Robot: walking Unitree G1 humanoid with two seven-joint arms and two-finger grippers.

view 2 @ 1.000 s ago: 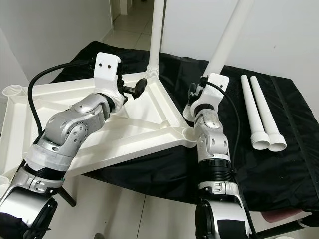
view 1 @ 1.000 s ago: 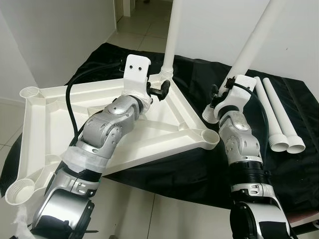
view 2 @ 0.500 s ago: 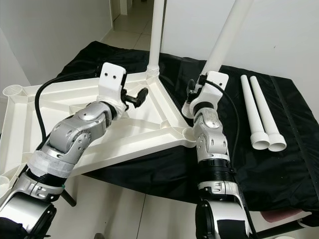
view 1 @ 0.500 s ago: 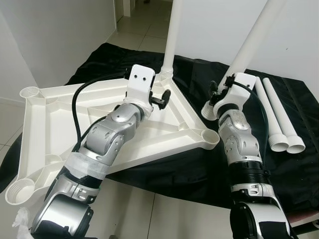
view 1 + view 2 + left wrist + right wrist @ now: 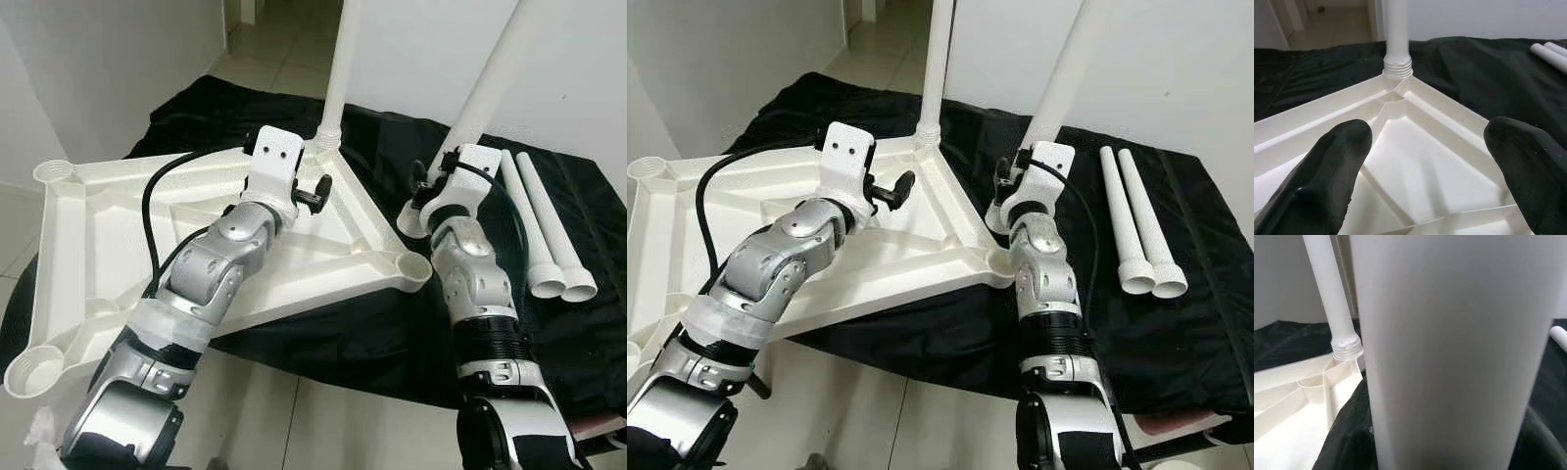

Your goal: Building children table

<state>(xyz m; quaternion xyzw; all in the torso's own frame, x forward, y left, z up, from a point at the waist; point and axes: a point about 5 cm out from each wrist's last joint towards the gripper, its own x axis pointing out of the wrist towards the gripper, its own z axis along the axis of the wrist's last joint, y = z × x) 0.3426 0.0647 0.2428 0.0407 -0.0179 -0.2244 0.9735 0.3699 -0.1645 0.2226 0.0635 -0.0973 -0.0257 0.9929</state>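
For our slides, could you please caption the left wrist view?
Open left gripper hovers over the upturned white tabletop, facing the leg in its corner.

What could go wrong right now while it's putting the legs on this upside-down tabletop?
The tabletop juts past the black cloth over the floor, so a push could tip it. The leg held by the right pincer leans with its foot beside the corner socket, so it may miss or cross-thread. The open left pincer hangs above the tabletop, not bracing it.
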